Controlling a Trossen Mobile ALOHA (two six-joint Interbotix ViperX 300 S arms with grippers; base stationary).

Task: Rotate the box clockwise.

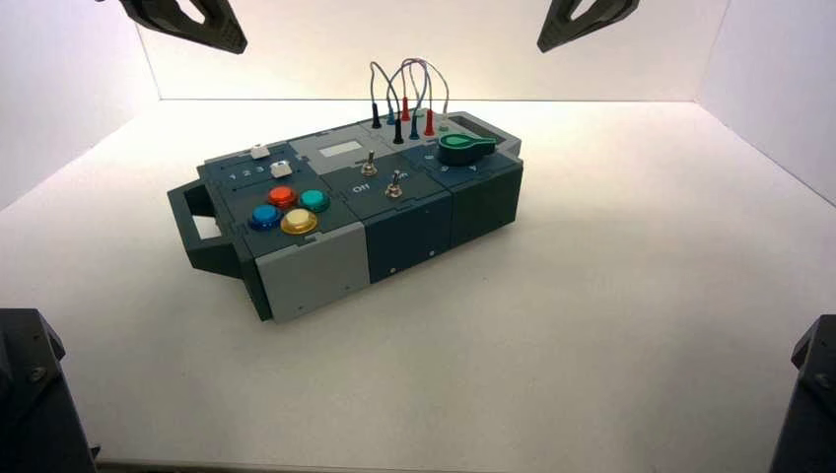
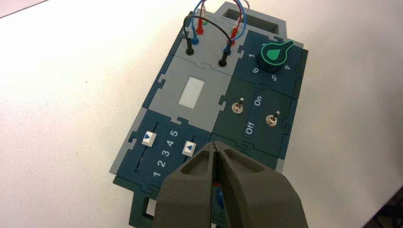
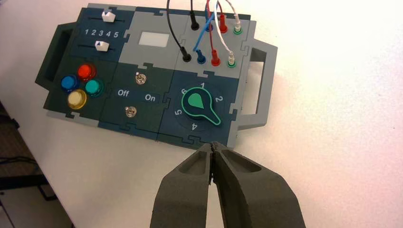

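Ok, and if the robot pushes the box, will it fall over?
Probably not: the box lies flat and looks wide and low. It would likely slide or turn in one stiff piece, since its panels lock together. The thin wires on top might wobble.

shiny round buttons and little metal sticks
the box [image 1: 345, 202] looks like smooth, dull plastic. its yellow button [image 1: 299, 221] is see-through, shiny plastic. the toggle switches [image 3: 130, 111] are shiny metal. the green knob [image 3: 195, 102] looks like plastic, and the table [image 1: 592, 296] looks smooth and dull.
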